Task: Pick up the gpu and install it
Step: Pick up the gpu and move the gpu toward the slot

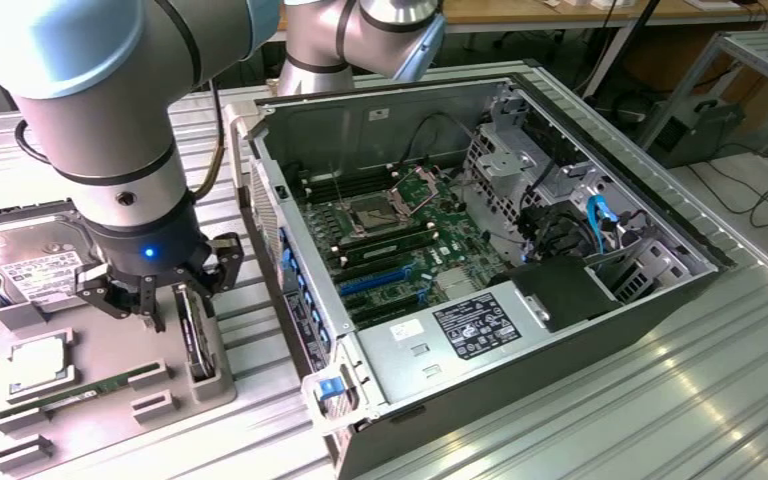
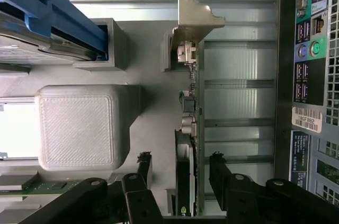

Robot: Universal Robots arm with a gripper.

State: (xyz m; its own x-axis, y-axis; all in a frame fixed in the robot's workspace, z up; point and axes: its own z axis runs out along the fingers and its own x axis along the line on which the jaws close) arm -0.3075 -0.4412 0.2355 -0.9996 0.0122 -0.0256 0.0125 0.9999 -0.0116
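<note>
The gpu (image 1: 200,345) is a long, thin dark card standing on edge in a slot of the grey holder tray (image 1: 104,425), at the exterior view's left. In the wrist view the gpu (image 2: 185,181) appears edge-on, with its pale metal bracket (image 2: 197,17) at the far end. My gripper (image 1: 181,300) hangs low right over the card. It is open, and the gripper (image 2: 180,163) straddles the card with one black finger (image 2: 143,168) on each side. A gap shows between each finger and the card. The open computer case (image 1: 357,120) lies beside the tray, its blue expansion slots (image 1: 377,280) bare.
On the same tray lie a silver hard drive (image 1: 31,265), a processor (image 1: 37,360) and a green RAM stick (image 1: 77,393). The case's rear panel with ports (image 2: 312,49) runs close along the card. A raised grey block (image 2: 79,126) stands on the card's other side.
</note>
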